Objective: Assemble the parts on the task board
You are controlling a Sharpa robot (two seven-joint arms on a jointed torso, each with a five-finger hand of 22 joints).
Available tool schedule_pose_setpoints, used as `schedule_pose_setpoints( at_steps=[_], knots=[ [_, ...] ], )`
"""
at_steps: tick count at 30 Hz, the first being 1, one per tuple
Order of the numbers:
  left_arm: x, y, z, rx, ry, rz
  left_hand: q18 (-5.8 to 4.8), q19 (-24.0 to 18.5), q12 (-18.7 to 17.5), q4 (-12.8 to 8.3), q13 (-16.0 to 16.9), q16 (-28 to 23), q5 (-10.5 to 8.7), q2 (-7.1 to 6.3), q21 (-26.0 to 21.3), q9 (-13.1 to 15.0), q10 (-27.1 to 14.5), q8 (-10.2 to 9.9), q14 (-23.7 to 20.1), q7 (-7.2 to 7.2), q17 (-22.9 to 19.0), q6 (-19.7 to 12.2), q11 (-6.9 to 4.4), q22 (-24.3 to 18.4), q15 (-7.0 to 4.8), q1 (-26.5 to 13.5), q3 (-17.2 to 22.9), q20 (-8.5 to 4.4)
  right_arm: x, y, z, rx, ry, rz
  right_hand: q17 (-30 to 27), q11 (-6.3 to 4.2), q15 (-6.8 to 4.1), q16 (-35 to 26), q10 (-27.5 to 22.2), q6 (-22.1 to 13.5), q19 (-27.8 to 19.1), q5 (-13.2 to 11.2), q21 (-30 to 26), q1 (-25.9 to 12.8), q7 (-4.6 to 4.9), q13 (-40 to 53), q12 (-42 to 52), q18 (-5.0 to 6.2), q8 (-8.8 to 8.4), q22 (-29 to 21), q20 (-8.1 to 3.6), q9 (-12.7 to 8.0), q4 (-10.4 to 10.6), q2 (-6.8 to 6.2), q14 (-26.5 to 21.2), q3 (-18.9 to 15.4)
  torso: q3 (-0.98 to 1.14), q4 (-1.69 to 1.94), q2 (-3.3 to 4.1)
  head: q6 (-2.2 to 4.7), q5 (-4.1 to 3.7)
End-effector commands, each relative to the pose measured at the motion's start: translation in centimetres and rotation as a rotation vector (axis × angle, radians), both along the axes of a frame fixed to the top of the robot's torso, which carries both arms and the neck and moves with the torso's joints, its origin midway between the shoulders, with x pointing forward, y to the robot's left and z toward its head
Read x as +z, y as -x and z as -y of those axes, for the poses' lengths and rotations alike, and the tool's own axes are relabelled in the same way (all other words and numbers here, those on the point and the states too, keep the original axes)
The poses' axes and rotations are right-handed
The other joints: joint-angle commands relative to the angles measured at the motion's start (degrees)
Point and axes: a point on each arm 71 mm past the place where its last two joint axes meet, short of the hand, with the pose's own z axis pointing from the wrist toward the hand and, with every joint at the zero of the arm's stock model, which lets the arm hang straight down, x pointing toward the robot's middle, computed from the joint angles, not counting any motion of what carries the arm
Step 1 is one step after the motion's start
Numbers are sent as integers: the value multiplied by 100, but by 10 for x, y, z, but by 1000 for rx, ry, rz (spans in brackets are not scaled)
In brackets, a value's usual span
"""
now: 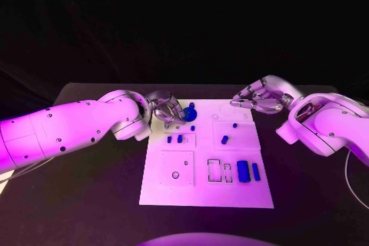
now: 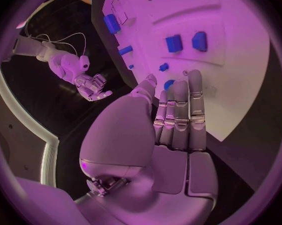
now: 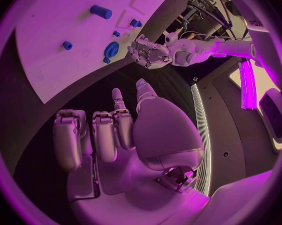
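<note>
The white task board (image 1: 207,190) lies in the middle of the black table. A round blue part (image 1: 190,114) sits near its far left corner, and my left hand (image 1: 168,109) is right beside it, fingertips at its edge. In the left wrist view the fingers (image 2: 178,110) stretch out straight, and the round blue part (image 2: 170,84) peeks out between them and the thumb. My right hand (image 1: 260,101) hovers over the board's far right corner with loosely bent fingers (image 3: 103,132), holding nothing. Two small blue blocks (image 1: 174,139) and a blue peg (image 1: 224,140) stand at mid-board.
A thick blue cylinder (image 1: 243,171) and a blue bar (image 1: 255,172) lie near the board's right edge, beside two outlined slots (image 1: 220,171). Bare black table (image 1: 92,192) surrounds the board. The left forearm (image 1: 69,131) crosses the table's left side.
</note>
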Motion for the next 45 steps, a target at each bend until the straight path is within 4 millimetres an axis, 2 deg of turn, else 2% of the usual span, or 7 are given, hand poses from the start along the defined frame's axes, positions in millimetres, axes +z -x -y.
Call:
schedule_pose_setpoints(
  at_steps=[1, 4, 7, 9, 14, 21, 45],
  knots=[
    [13, 3, 19, -176, -3, 324, 139, 254, -440, -83, -490, -143, -59, -179, -131, -254, 53, -289, 212, -219, -217, 99, 1, -174, 12, 245, 89, -41, -1, 0, -1, 16, 3, 0, 1049, -6, -14, -15, 245, -36, 158, 59, -29, 57, 0, 1104, -12, -21, -7, 658, -18, 11, -16, 36, 496, -46, 2, 0, -2, 25, -44],
    [10, 5, 28, -225, -58, 391, 93, 632, -825, -85, -964, 215, -62, -250, -113, -484, 370, -562, 729, -244, 20, 406, -30, -247, -57, 322, 189, -77, -1, 0, -2, 18, 3, -1, 1050, -6, -13, -15, 244, -38, 159, 139, -28, 99, 2, 1104, -13, -21, -7, 661, -18, 13, -18, 58, 496, -66, -2, -14, 3, 51, -46],
    [6, 6, 35, -253, -112, 436, 99, 871, -1062, -137, -1256, 1013, -44, -315, -46, -602, 533, -663, 1214, -86, 769, 814, -29, -233, -99, 435, 344, -110, -1, 1, -3, 20, 4, -2, 1051, -5, -13, -15, 245, -39, 160, 163, -28, 109, 2, 1105, -11, -22, -7, 662, -18, 13, -17, 64, 497, -74, 2, -7, 2, 52, -57],
    [2, 6, 39, -265, -149, 441, -53, 1359, -1203, -70, -1464, 1925, -47, -395, 1006, -726, 696, -826, 1651, -99, 1653, 998, -48, 508, -95, 344, 429, -132, -1, 1, -3, 21, 4, -3, 1051, -5, -13, -15, 245, -39, 160, 163, -28, 109, 2, 1105, -11, -22, -7, 662, -18, 13, -17, 64, 497, -74, 7, 4, -1, 71, -68],
    [-9, 5, 45, -283, -264, 390, -294, 1876, -1308, 32, -1682, 2906, -188, -546, 2522, -891, 882, -1065, 2027, -149, 2658, 1189, -85, 1618, -133, 106, 230, -156, -1, 1, -4, 23, 4, -3, 1058, -5, -13, -11, 249, -40, 160, 189, -28, 122, 2, 1109, -3, -22, -6, 663, -18, 14, -17, 72, 498, -81, 6, 1, 3, 81, -62],
    [-20, 1, 48, -261, -375, 294, -456, 2120, -1331, 12, -1780, 3010, -255, -432, 3512, -983, 1100, -1190, 2082, -149, 2656, 1400, -124, 2356, -167, 182, 199, -200, -1, 1, -5, 27, 3, -4, 1057, -5, -13, -11, 247, -40, 159, 200, -29, 129, 3, 1107, -7, -21, -7, 661, -18, 14, -18, 76, 498, -84, 6, -9, 5, 86, -58],
    [-21, -1, 62, -259, -382, 299, -516, 2175, -1529, 28, -1949, 2976, -236, -312, 3915, -1121, 1421, -1428, 2095, -154, 2464, 1640, -159, 2693, -204, 294, 437, -231, -1, 1, -7, 32, 1, -2, 1055, -5, -13, -13, 247, -41, 158, 215, -31, 139, 3, 1108, -6, -21, -7, 658, -18, 15, -19, 81, 498, -87, 8, 0, 1, 63, -66]
  ],
)
